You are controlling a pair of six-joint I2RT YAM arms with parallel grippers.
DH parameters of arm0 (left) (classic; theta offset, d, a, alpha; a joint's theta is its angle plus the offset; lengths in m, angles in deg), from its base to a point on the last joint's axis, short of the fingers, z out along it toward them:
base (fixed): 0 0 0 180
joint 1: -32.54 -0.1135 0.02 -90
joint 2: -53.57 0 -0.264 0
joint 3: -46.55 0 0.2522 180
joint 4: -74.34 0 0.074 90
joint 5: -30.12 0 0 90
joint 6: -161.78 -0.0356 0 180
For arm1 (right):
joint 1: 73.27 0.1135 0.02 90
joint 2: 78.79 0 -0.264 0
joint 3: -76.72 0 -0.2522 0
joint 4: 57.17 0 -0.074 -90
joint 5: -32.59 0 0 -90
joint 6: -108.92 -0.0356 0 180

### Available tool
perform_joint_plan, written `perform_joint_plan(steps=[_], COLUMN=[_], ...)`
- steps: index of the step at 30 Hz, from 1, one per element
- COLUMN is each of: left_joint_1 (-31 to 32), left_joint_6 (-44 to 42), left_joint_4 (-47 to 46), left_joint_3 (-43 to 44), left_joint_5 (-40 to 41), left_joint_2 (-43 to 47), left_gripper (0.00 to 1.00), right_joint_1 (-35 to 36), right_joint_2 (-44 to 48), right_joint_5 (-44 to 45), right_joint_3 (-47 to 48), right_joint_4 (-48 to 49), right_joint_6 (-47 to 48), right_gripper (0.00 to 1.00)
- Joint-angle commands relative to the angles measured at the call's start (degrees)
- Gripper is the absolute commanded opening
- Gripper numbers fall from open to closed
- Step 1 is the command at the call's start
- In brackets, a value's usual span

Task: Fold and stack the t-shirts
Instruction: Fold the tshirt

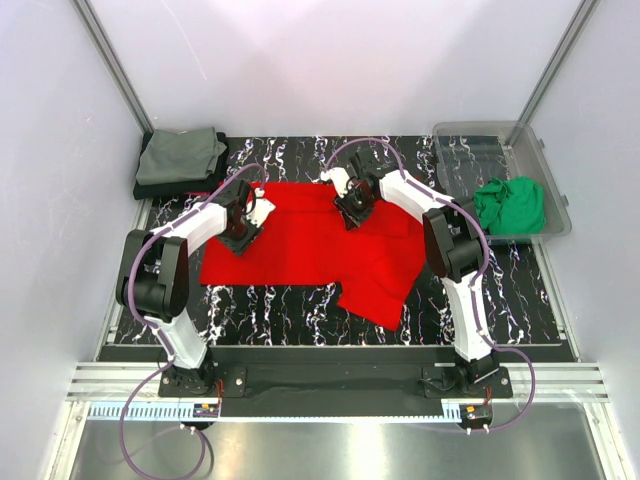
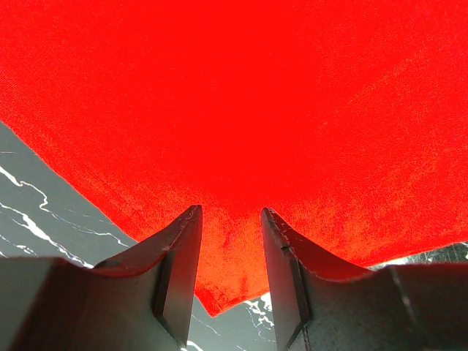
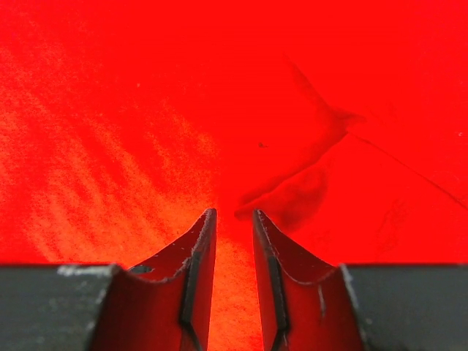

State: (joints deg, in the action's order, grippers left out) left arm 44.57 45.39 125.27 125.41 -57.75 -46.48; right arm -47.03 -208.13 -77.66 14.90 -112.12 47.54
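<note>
The red shirt [image 1: 310, 245] lies spread across the middle of the table [image 1: 280, 305], mostly flat, with a rumpled flap trailing toward the near right. The left gripper [image 1: 243, 225] is down at the shirt's left edge. In the wrist view its fingers [image 2: 179, 256] stand apart astride a corner of the cloth, and red shows in the open gap between them. The right gripper [image 1: 352, 210] is on the far middle of the shirt. Its fingers [image 3: 201, 263] are drawn close with only a narrow slit between them, just short of a small crease. They have not nipped any cloth. The green shirt [image 1: 510, 205] sits bunched in the clear bin [image 1: 545, 170] at the far right. At the far left corner the grey-olive shirt [image 1: 180, 155] lies folded on top of the dark shirt [image 1: 150, 190], close to the red one.
</note>
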Motion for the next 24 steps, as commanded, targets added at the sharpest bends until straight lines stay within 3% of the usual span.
perform_joint_plan(steps=[1,16,24], left_joint_1=[-0.34,-0.34,-0.34], left_joint_6=[0.82,0.99,0.99], left_joint_4=[-0.96,-0.87,-0.87], left_joint_3=[1.96,2.93,3.28], left_joint_5=[-1.16,-0.99,-1.08], left_joint_2=[0.73,-0.06,-0.41], left_gripper=[0.43,0.43,0.43], right_joint_1=[0.22,0.30,0.74], right_joint_2=[-0.21,-0.83,1.10], right_joint_5=[1.35,3.55,2.50], right_joint_3=[1.93,0.96,0.52], right_joint_4=[1.38,1.38,1.20], right_joint_6=[-0.23,0.29,0.38], right_gripper=[0.33,0.26,0.04])
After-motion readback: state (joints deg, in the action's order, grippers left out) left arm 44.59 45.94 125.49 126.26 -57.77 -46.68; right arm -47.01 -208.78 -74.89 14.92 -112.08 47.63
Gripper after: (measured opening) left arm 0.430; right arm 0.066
